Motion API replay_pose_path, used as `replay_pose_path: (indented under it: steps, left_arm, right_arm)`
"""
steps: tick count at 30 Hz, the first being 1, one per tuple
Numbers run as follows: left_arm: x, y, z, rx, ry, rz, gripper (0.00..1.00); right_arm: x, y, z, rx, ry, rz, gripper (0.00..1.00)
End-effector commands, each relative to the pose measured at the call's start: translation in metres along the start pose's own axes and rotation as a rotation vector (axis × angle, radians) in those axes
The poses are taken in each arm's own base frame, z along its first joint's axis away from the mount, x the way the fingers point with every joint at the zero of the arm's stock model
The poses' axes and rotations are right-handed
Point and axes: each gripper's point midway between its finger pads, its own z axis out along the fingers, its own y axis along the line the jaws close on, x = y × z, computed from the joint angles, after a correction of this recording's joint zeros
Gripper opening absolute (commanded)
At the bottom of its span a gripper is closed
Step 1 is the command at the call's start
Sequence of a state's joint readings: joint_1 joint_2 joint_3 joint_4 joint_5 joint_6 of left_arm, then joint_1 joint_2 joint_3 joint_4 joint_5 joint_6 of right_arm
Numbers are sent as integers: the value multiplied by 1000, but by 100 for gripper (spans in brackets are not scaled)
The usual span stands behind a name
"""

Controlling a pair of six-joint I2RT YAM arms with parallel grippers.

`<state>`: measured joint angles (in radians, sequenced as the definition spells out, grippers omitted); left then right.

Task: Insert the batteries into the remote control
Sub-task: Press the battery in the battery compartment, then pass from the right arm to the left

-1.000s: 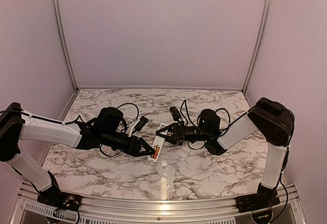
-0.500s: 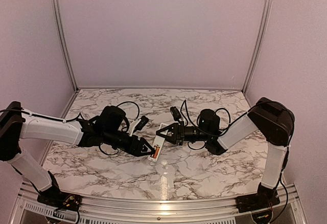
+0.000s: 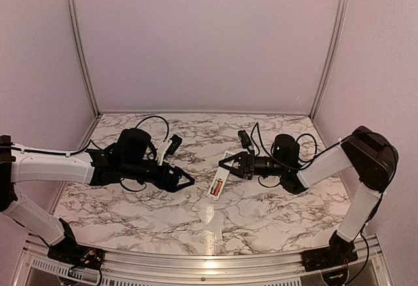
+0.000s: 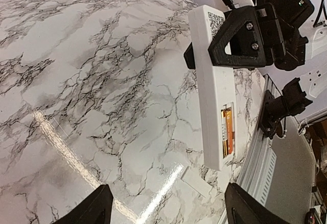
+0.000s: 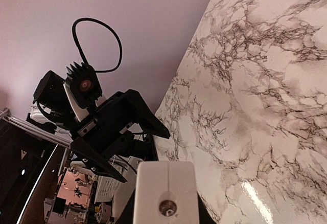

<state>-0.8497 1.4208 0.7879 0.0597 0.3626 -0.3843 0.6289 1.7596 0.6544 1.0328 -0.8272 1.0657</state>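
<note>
The top view looks down from behind onto the whole counter (image 3: 261, 215); the wrist views skim it closely, facing each other, sharing the remote control (image 4: 214, 83).

A: Table (image 3: 261, 214) surface?
B: White marble pattern, dark grey veining, glossy.
A: Remote control (image 4: 210, 98)?
B: White casing, with 1 black square code printed at one end. The batteries (image 4: 228, 132) in the bay are orange-copper with a yellowish strip.
A: The 2 grippers?
B: Left gripper (image 3: 186, 179) and right gripper (image 3: 224, 166) are both matte black. Arm links (image 3: 49, 167) are white. Walls (image 3: 209, 44) are pale lilac.
</note>
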Motion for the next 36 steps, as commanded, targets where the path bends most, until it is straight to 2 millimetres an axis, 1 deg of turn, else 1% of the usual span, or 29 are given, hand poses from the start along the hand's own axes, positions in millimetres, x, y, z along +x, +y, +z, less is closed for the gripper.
replay_pose_path:
  steps: [1,3,6,8,13,17,19,22,29,32,34,36]
  left_arm:
    - [-9,2,4,-55,-22,43,82]
    - [-13,-5,11,-64,-25,62,87]
    - [-19,-13,24,-94,-22,98,91]
    - [-17,-17,38,-118,4,120,92]
    - [-15,-28,66,-136,48,146,91]
    - [-10,-25,86,-192,96,160,87]
    - [-10,-26,94,-212,110,180,85]
    - [-7,-24,102,-238,133,189,80]
    - [-9,-8,112,-361,159,218,66]
    - [-10,-3,114,-390,167,227,55]
    - [-10,-1,114,-401,174,230,46]
    - [-10,-2,113,-401,180,233,41]
  right_arm:
    - [5,-6,-6,46,8,-31,0]
    - [4,-6,-6,53,1,-33,0]
    - [1,-7,-7,68,-15,-35,0]
    - [0,-10,-8,88,-21,-32,0]
    - [-1,-16,-8,116,-27,-21,0]
    - [-3,-17,-7,123,-36,-17,0]
    - [-4,-19,-7,132,-39,-14,0]
    - [-5,-20,-7,141,-40,-9,0]
    - [-6,-23,-7,157,-45,2,2]
    - [-5,-24,-8,160,-45,5,4]
    - [-5,-23,-8,159,-44,7,6]
    - [-6,-21,-8,153,-44,4,9]
